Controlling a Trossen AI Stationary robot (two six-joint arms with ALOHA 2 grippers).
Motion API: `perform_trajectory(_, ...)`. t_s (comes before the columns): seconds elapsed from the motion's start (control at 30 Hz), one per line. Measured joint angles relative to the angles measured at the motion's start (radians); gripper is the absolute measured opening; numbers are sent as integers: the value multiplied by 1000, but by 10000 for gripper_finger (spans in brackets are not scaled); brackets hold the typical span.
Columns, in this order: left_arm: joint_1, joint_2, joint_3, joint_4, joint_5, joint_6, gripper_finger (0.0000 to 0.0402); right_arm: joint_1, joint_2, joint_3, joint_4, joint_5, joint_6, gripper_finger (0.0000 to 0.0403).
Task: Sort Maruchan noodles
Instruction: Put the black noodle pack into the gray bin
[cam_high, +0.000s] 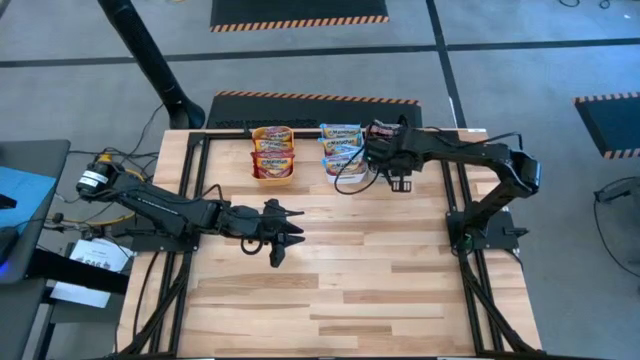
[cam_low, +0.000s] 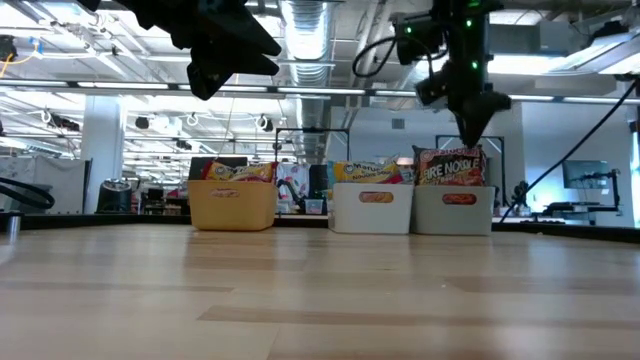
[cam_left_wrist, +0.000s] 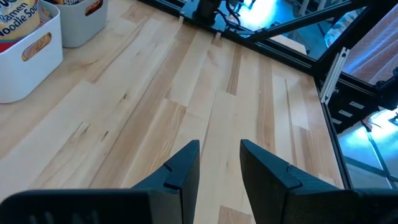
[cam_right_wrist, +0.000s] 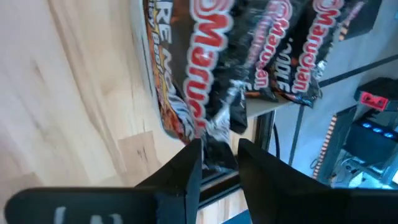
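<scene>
Right gripper (cam_right_wrist: 217, 158) above grey bin (cam_low: 455, 208), fingers slightly parted, dark Maruchan packets (cam_right_wrist: 211, 68) just ahead, unheld, left gripper (cam_left_wrist: 217, 168) half-open, empty, over bare table (cam_left_wrist: 186, 93).

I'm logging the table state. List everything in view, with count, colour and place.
orange bin: one, far edge, leftmost of three in the high view.
white bin: one, far edge, middle.
grey bin: one, far edge, rightmost.
red and orange-yellow packets: several, in the orange bin.
light blue packets: several, in the white bin.
dark red packets: several, in the grey bin.
table: one, light wood.
left end effector: open, holding nothing, over bare wood.
right end effector: open, above the dark red packets.
</scene>
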Motion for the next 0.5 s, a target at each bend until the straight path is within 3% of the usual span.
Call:
perform_trajectory(0.4, 0, 0, 0, 0, 0, 0, 102, -6, 1, 116, 2, -387, 89, 126)
perform_trajectory(0.5, 0, 0, 0, 0, 0, 0, 102, -24, 24, 115, 3, -426, 89, 126)
